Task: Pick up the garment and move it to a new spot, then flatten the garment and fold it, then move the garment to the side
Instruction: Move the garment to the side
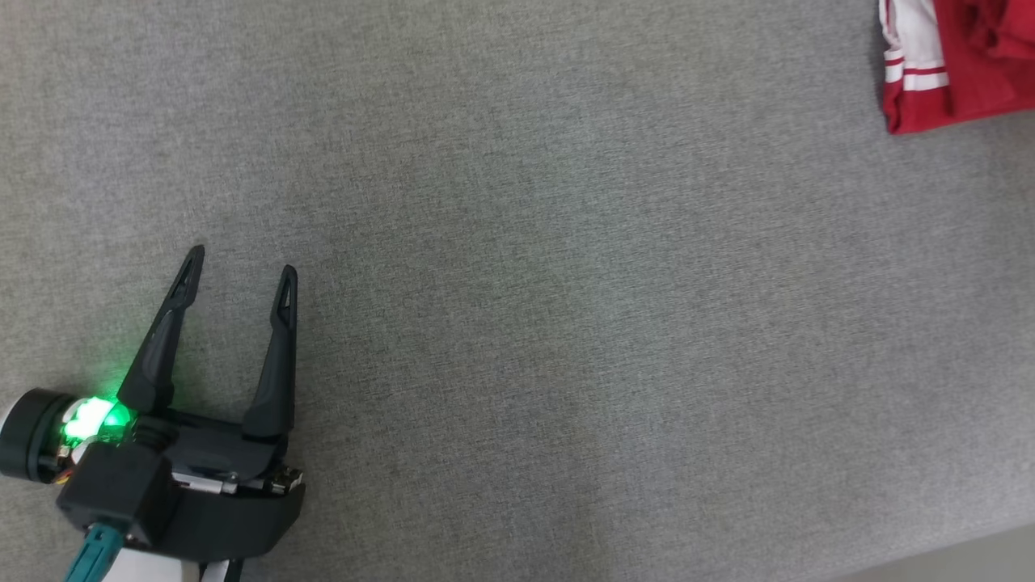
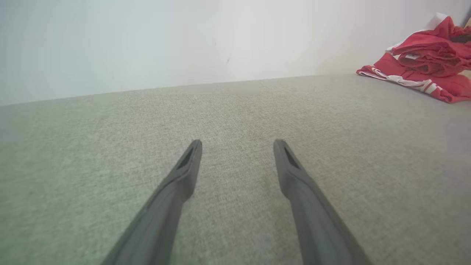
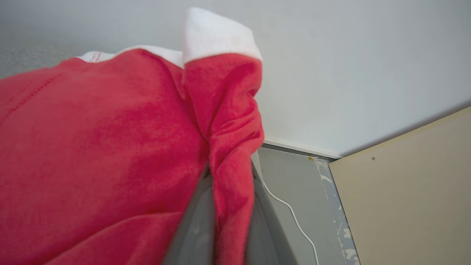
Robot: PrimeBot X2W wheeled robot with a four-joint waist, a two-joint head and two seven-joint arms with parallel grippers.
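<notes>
The garment (image 1: 962, 65) is red with white trim and white stripes. It lies bunched at the far right corner of the grey fabric surface (image 1: 566, 283). In the left wrist view the garment (image 2: 427, 62) forms a heap at the upper right, well away from my left gripper (image 2: 237, 145). That left gripper (image 1: 241, 263) hovers open over bare fabric at the lower left, nothing between its fingers. My right gripper (image 3: 230, 173) is shut on a fold of the red garment (image 3: 110, 154), which drapes across the right wrist view and hides the fingertips.
A pale wall (image 2: 184, 40) runs along the far edge of the surface. Past the garment, the right wrist view takes in a grey floor (image 3: 294, 184) with a white cable (image 3: 294, 217) and a beige panel (image 3: 412, 191).
</notes>
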